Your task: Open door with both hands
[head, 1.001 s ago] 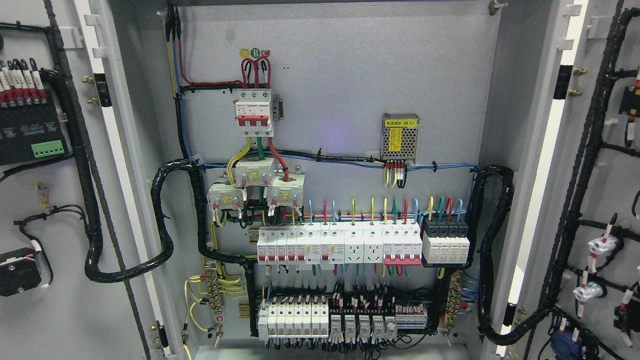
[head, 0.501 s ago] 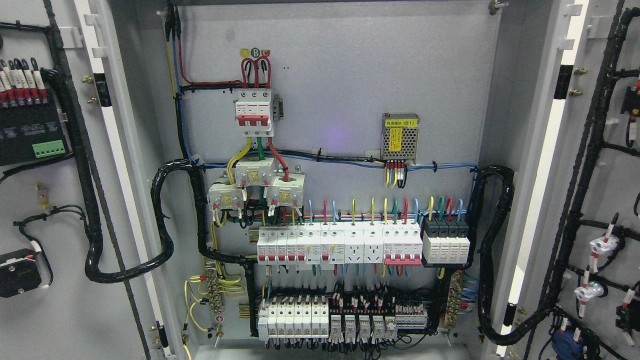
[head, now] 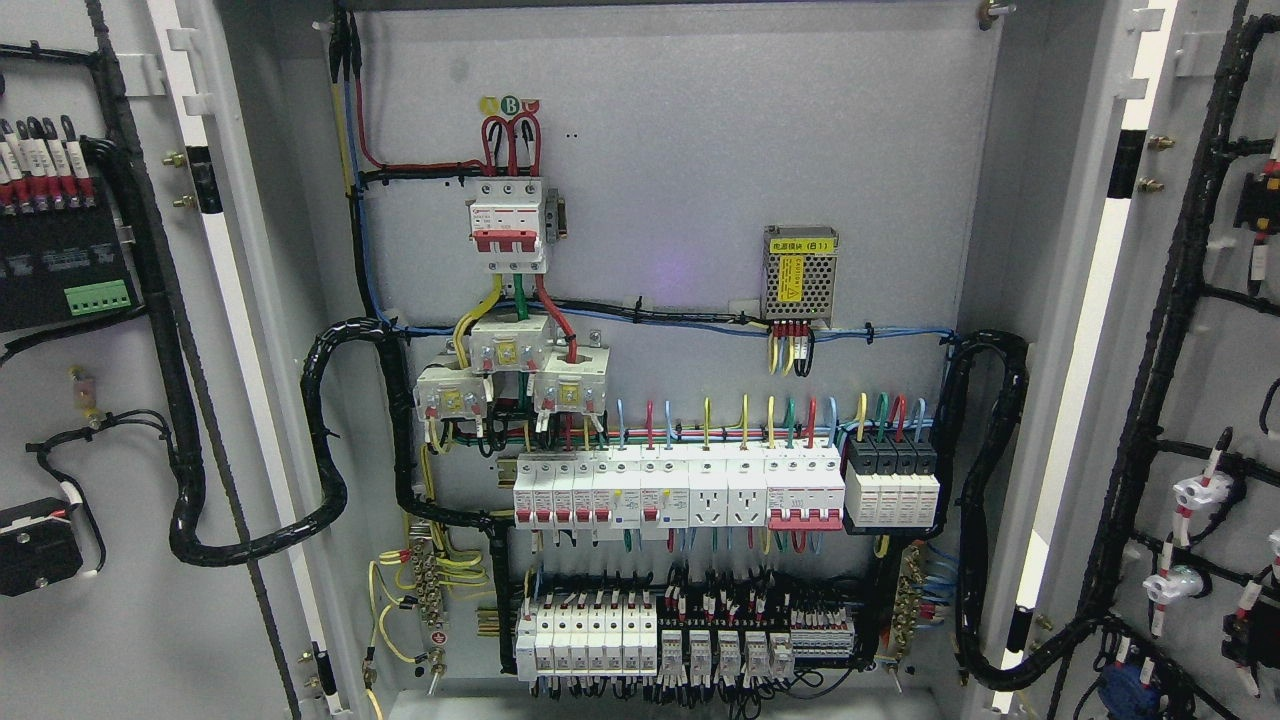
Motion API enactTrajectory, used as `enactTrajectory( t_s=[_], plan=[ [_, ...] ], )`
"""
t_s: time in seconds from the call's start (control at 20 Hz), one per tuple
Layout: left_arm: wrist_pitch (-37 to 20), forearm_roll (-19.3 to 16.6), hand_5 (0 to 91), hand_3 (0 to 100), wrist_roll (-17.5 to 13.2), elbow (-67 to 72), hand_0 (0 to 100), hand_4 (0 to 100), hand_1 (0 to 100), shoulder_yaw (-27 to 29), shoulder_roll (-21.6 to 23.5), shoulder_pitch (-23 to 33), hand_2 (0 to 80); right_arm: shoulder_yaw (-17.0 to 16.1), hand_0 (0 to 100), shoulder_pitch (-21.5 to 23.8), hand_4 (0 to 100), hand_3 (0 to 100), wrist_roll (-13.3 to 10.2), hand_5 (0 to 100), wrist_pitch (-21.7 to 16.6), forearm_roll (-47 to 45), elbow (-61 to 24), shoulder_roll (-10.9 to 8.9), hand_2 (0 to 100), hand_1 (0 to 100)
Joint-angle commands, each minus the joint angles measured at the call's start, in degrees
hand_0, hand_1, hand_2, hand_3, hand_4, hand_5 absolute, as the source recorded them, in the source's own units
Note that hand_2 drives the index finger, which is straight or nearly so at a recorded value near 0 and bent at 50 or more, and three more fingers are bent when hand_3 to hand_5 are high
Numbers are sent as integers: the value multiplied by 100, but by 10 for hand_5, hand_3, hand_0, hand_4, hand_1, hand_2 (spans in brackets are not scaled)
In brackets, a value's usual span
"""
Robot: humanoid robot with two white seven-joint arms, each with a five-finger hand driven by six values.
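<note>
Both doors of the grey electrical cabinet stand wide open. The left door fills the picture's left edge, its inner face carrying black cable looms and a black module with a green terminal block. The right door fills the right edge, with black looms and white lamp holders on it. Between them the cabinet's back panel is fully exposed. No hand or arm of mine shows anywhere in the head view.
On the back panel sit a red-and-white main breaker, a perforated power supply, a row of white breakers and sockets and a lower row of relays and terminals. Thick black conduits loop from each door to the panel.
The right door's inner fittings have shifted slightly to the left and down; the left door and the panel look unchanged.
</note>
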Motion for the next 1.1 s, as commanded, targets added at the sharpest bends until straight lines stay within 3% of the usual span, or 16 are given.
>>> enactTrajectory(
  t_s=[0.0, 0.3, 0.45, 0.7, 1.05],
  plan=[
    [-169, -1, 0, 0, -35, -862, 0, 43, 0, -44, -208, 431, 0, 533, 0, -25, 0, 0, -35, 0, -344, 43, -576, 156, 0, 0],
    [-169, -115, 0, 0, -53, -1337, 0, 43, 0, -175, -410, 774, 0, 1034, 0, -200, 0, 0, -53, 0, -362, 61, -743, 174, 0, 0],
    [-186, -431, 0, 0, -61, -1364, 0, 43, 0, -377, -621, 783, 0, 1456, 0, -314, 0, 0, -97, 0, -353, 87, -734, 270, 0, 0],
    [-230, -1186, 0, 0, -61, -1373, 0, 43, 0, -904, -1174, 801, 0, 2054, 0, -341, 0, 0, -632, 0, -353, 271, -647, 306, 0, 0],
    [-230, -2250, 0, 0, -61, -1355, 0, 43, 0, -1441, -1930, 1082, 0, 2941, 0, -262, 0, 0, -1028, 0, -353, 852, -295, 964, 0, 0]
  ],
)
